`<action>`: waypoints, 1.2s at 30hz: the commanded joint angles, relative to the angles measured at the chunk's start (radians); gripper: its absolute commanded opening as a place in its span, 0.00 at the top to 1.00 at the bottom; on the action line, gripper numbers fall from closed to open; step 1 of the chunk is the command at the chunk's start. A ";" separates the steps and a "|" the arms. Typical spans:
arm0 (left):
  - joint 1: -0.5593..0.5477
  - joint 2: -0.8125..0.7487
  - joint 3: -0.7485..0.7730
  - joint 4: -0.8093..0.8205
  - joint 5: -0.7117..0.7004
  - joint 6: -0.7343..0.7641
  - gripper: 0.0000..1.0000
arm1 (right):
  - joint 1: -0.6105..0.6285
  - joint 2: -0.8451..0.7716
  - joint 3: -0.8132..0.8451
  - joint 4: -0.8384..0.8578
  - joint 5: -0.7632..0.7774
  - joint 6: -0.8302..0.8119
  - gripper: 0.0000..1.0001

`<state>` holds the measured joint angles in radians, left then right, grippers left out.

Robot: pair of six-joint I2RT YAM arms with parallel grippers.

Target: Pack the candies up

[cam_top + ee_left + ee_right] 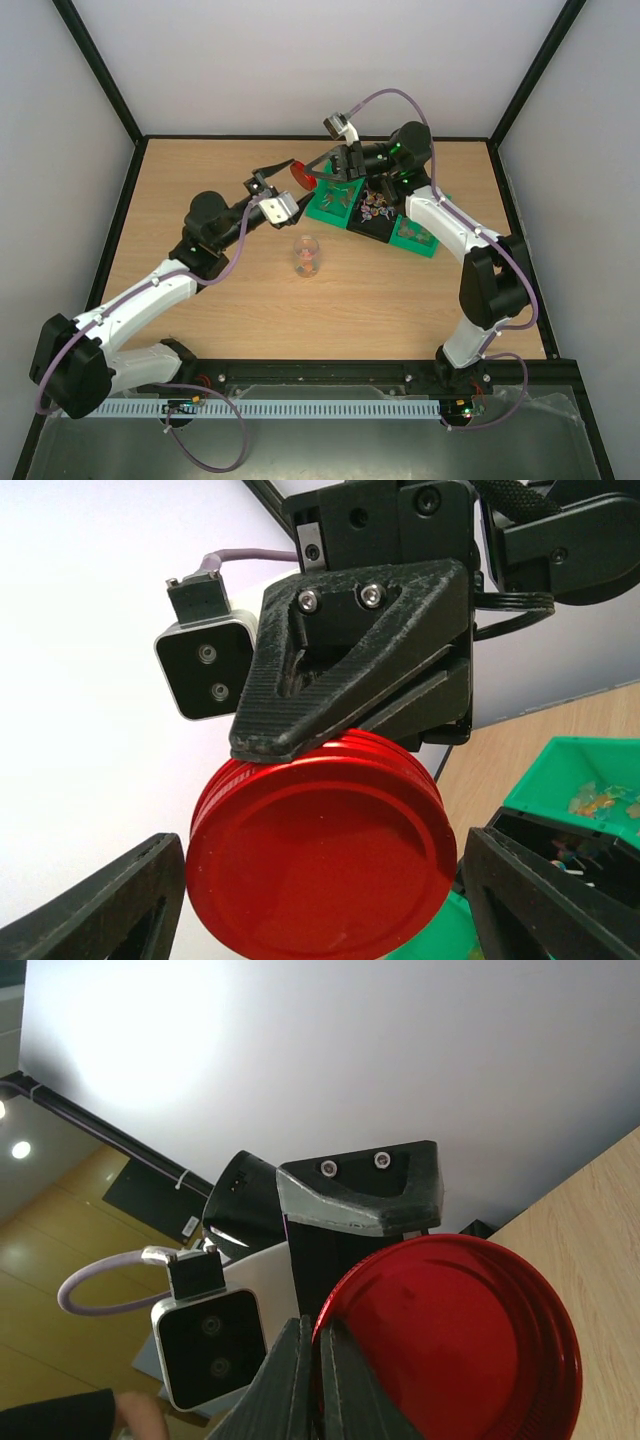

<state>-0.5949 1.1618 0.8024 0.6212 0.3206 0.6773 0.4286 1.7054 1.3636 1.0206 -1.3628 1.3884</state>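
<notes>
Candies (376, 208) are sitting as a speckled pink, orange, yellow and white heap in the black tray (368, 230) between green bins (330, 208) on the counter (200, 170), each too small to be making out singly. Right claw (312, 172) is clamping the red lid (299, 173) by its rim; left claw (262, 184) is gaping wide beside it. Lid is blocking only a little of the bins from the left wrist.

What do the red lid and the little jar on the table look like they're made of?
The red lid looks like painted metal or glossy plastic: it has a smooth, shiny face and a ridged rim, and I can't tell which. The jar is clear glass or plastic, since the coloured candies inside show through.
</notes>
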 commanded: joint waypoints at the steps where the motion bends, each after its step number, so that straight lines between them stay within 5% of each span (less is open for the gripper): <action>1: -0.005 0.008 0.032 0.024 0.010 0.015 0.24 | 0.007 -0.031 0.001 0.055 -0.030 0.018 0.99; 8: -0.005 -0.004 0.031 -0.018 0.026 0.027 0.32 | 0.006 -0.023 0.004 0.039 -0.028 0.011 0.96; 15: 0.000 -0.057 0.065 -0.269 0.072 0.014 0.37 | -0.038 -0.024 0.023 -0.170 0.007 -0.147 0.50; 19: 0.010 -0.100 0.084 -0.563 0.120 0.035 0.38 | -0.091 -0.098 0.108 -0.881 0.282 -0.779 0.32; 25: 0.035 -0.080 0.168 -0.962 0.154 0.031 0.36 | -0.091 -0.088 0.129 -1.299 0.536 -1.138 0.20; 36: 0.030 0.178 0.398 -1.373 0.107 -0.051 0.34 | -0.082 -0.171 -0.176 -1.297 0.682 -1.253 0.04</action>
<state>-0.5598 1.2629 1.1408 -0.5583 0.4431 0.6682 0.3363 1.5707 1.2358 -0.2287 -0.7525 0.1989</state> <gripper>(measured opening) 0.674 0.952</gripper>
